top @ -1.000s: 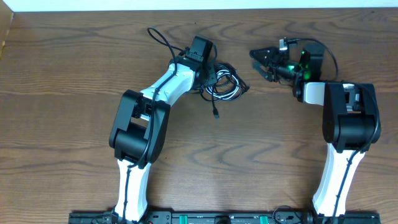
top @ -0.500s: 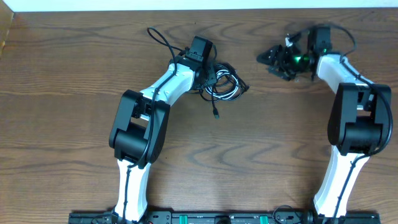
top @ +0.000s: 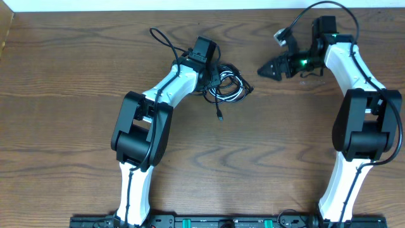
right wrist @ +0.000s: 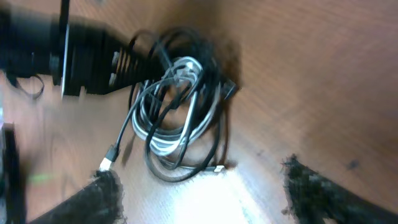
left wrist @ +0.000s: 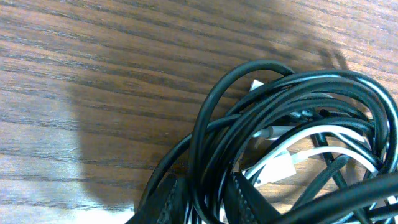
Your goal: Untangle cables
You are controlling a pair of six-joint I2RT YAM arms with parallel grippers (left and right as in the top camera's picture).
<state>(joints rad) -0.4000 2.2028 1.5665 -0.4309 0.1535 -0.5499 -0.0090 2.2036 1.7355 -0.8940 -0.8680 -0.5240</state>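
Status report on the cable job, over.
Left hand shut on the cables, one tangled bundle, black and white. Right hand open, off to the side, not touching the bundle. Nothing between them in the way.

The thin black rubbery cables (top: 229,87) lie coiled in one loose knot on the wooden tabletop (top: 76,76). A shorter white cable (left wrist: 283,169) with a small white plug winds through their loops. One black strand trails out of the knot toward my base and ends in a small plug (top: 219,118). Several black loops sit pinched in my left gripper (left wrist: 204,198).
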